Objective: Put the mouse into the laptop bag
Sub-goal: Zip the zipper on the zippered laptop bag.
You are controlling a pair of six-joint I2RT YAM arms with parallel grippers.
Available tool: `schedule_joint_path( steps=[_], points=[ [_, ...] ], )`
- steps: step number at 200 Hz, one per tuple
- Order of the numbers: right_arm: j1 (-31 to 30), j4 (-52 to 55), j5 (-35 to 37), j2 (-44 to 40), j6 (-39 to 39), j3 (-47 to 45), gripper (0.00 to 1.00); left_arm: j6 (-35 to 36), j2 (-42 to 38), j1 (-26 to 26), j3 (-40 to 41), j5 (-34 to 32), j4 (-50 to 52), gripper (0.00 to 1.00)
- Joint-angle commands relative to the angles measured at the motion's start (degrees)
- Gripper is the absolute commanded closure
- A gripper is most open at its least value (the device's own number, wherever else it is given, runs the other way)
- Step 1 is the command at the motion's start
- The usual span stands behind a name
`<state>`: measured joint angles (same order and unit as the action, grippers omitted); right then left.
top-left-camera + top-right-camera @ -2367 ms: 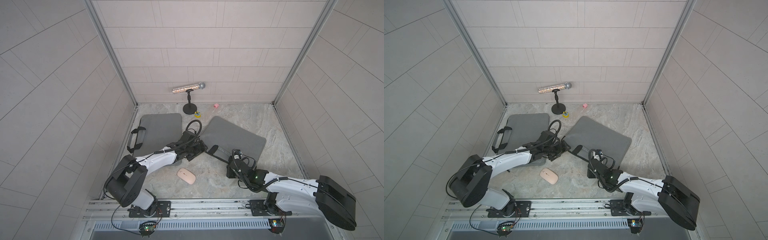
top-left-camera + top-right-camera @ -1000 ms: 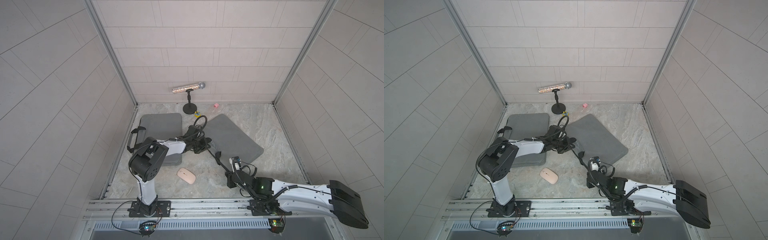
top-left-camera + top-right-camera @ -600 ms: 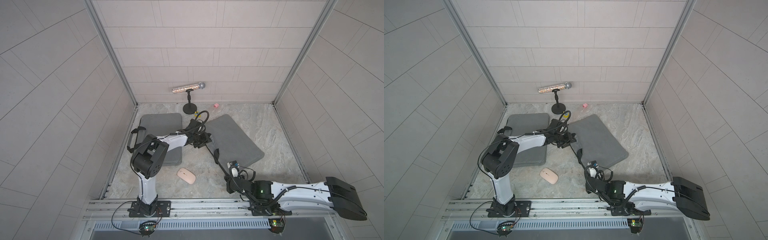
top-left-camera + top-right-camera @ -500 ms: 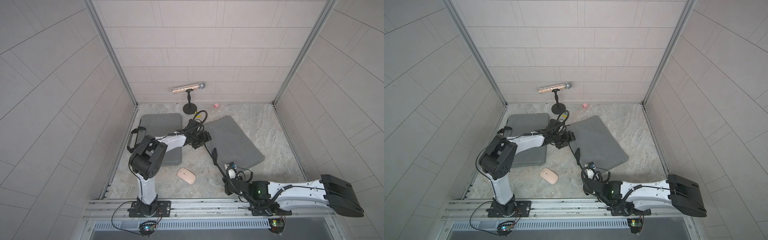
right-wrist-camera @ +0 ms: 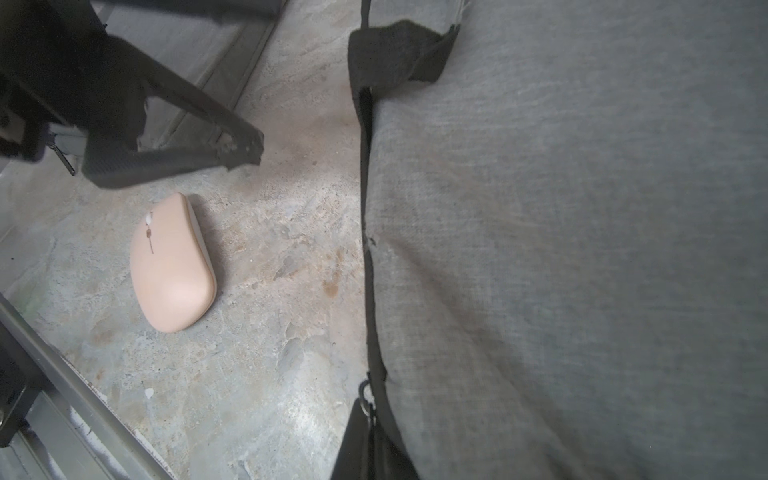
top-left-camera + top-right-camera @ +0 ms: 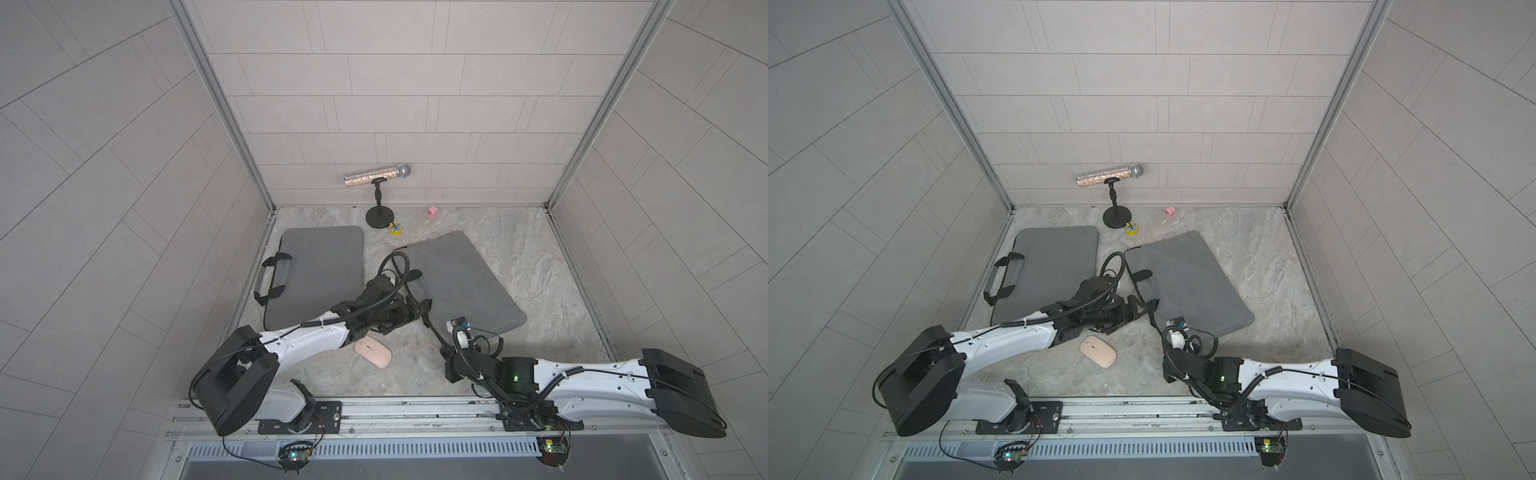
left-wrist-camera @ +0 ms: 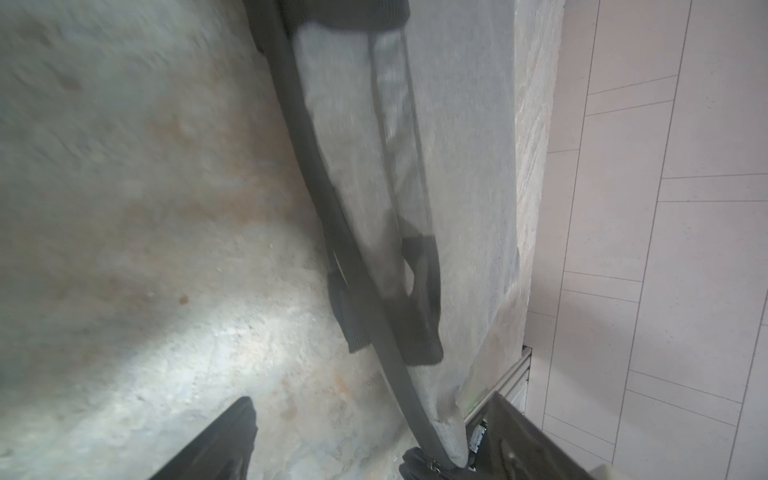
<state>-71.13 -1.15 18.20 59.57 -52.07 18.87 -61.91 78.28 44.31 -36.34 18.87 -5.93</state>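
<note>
The pink mouse (image 6: 372,352) (image 6: 1097,350) (image 5: 170,266) lies on the stone floor near the front, free of both grippers. The grey laptop bag (image 6: 457,282) (image 6: 1187,282) (image 5: 582,249) lies flat in the middle, its black zipper edge (image 7: 332,208) facing the mouse. My left gripper (image 6: 417,309) (image 6: 1138,307) (image 7: 374,436) stands open beside the bag's black handle (image 7: 419,299), holding nothing. My right gripper (image 6: 446,353) (image 6: 1167,349) (image 5: 365,440) is shut on the zipper pull (image 5: 365,399) at the bag's near corner.
A second grey bag (image 6: 320,270) with black handles lies at the left wall. At the back stand a microphone on a stand (image 6: 376,176), a small yellow thing (image 6: 395,227) and a small pink thing (image 6: 432,211). The metal rail (image 6: 374,407) borders the front.
My left gripper has opened and let go of the bag's edge, and its arm has drawn back toward the front. The right gripper stays shut on the zipper pull, further along the bag's edge.
</note>
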Motion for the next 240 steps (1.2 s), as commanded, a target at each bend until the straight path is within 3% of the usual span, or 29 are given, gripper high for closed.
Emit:
schedule_joint_path(
  steps=[1, 55, 76, 91, 139, 171, 197, 240],
  points=[
    [0.4, -6.7, -0.8, -0.9, 1.7, 1.0, 1.00, -4.9, -0.4, 2.5, 2.1, -2.6, -7.5, 0.10],
    [0.4, -10.2, -4.4, -2.6, 2.9, -0.4, 1.00, -7.3, 3.9, 8.3, 1.0, -4.3, -12.6, 0.24],
    [0.4, -11.2, -4.7, -2.5, 2.3, -1.3, 1.00, -8.0, 6.2, 8.9, 0.5, -3.4, -14.6, 0.41],
    [0.4, -11.6, -5.3, -2.5, 2.2, -1.6, 1.00, -8.8, 7.8, 9.0, 0.7, -2.7, -16.6, 0.62],
    [0.3, -12.3, -7.4, -3.2, 1.4, -4.2, 1.00, -7.8, 10.6, 8.6, -0.6, -2.9, -16.1, 1.00],
    [0.3, -9.4, -8.1, -3.7, 1.3, -5.8, 1.00, -6.2, 11.8, 5.3, -1.3, -2.0, -14.5, 1.00],
    [0.5, -4.3, -4.0, -5.7, 0.8, -7.0, 1.00, -5.0, 13.5, 2.2, -1.4, -0.1, -15.7, 1.00],
    [1.1, 1.2, -1.8, -9.9, 0.8, -8.0, 1.00, -4.9, 19.7, -1.8, -3.1, 6.3, -20.0, 1.00]
  ],
)
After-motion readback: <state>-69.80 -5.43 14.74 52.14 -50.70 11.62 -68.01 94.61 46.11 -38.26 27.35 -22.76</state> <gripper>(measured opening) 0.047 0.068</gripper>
